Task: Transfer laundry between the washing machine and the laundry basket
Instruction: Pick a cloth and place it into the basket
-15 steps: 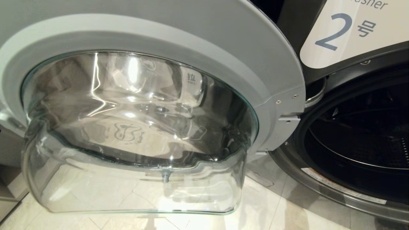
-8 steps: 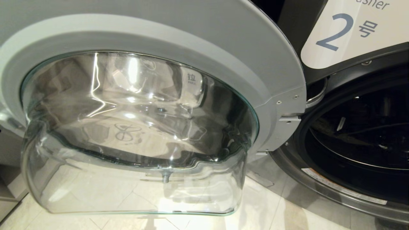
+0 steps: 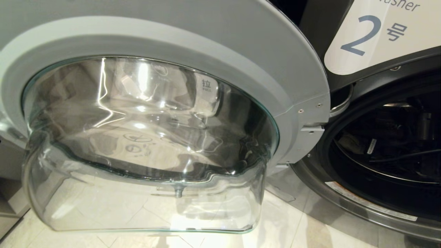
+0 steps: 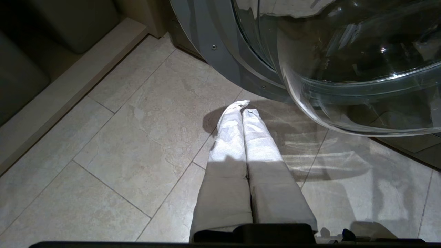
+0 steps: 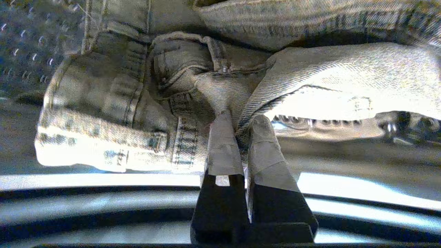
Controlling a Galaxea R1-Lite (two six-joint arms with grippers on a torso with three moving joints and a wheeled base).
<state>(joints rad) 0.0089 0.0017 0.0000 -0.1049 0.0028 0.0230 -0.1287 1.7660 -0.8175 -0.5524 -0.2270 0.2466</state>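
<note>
- Pale floor tiles point(image 4: 131, 113) lie beneath the left gripper point(image 4: 243, 108), which hangs with fingers pressed together, empty, near the swung-open glass door point(image 3: 148, 137).
- Inside the washing machine point(image 3: 375, 203) drum, the right gripper point(image 5: 239, 122) pinches a fold of faded denim jeans point(image 5: 137, 103) bunched just ahead of its fingertips.

The washing machine point(image 3: 348, 203) has a dark grey front and a black drum opening. Above the opening sits a white label point(image 3: 382, 34) with a blue-grey 2. The door point(image 3: 206, 44) beside the opening is pale grey around clear glass with a faint green edge. Under the door, the floor point(image 4: 137, 137) is cream, mottled tile. The jeans point(image 5: 179, 103) are faded grey-blue denim with a fine twill weave and pale stitching.
</note>
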